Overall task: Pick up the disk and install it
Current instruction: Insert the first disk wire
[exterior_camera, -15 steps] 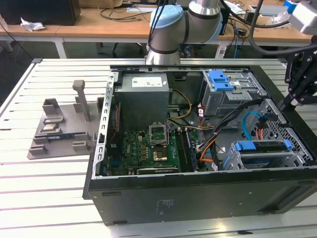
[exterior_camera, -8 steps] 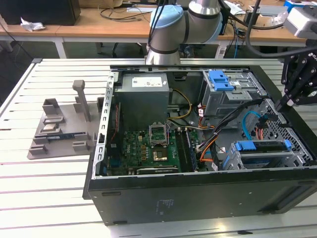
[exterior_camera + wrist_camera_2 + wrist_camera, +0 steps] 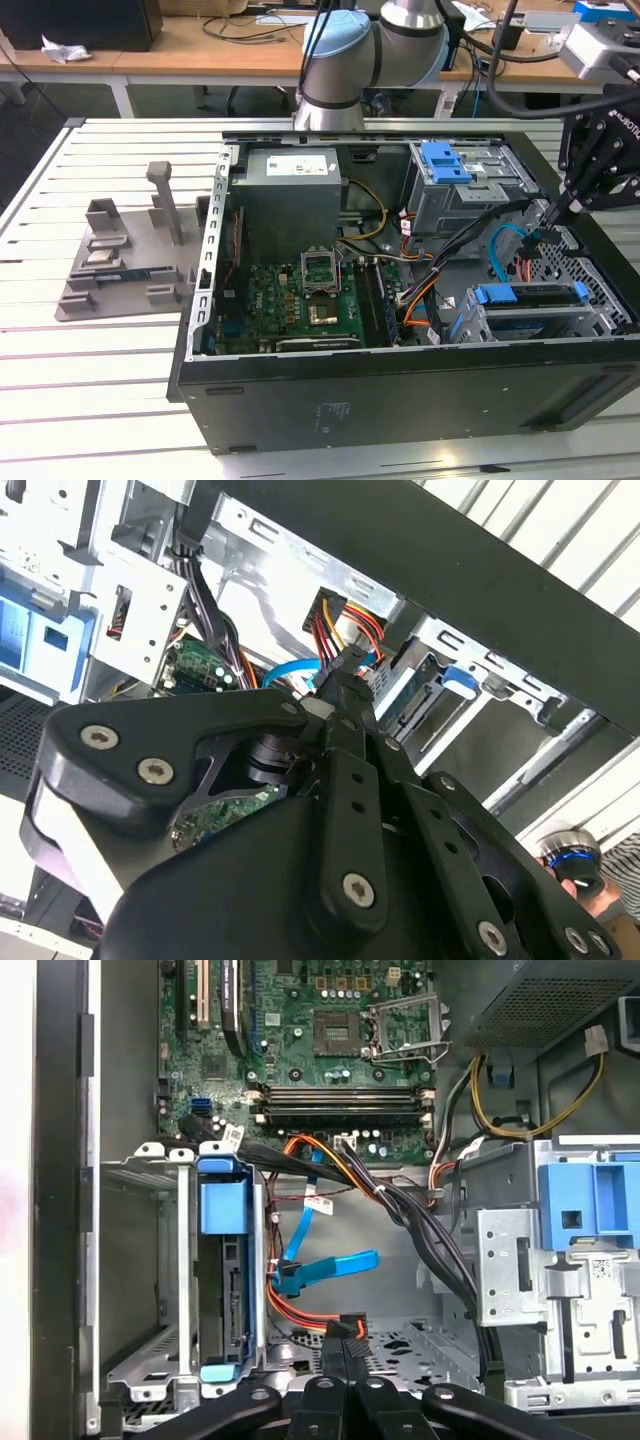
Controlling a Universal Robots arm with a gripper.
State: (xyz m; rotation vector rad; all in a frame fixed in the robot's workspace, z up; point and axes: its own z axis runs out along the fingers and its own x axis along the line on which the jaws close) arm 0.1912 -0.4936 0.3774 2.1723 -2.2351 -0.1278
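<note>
The disk (image 3: 530, 297) sits in the drive cage (image 3: 612, 310) at the exterior view's near right; we judge insertion done, cabling left. The gripper (image 3: 342, 1345), fingers pressed together, is above the power connector (image 3: 346, 1326).

One disk (image 3: 532, 298), one open computer case (image 3: 400, 405).

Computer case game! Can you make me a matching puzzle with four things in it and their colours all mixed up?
Things:
1 disk
2 circuit board
3 power supply
4 gripper

Colours:
A green
B black, shut on nothing
C blue frame around it
D grey with a white sticker

Pairs: 1-C, 2-A, 3-D, 4-B
</note>
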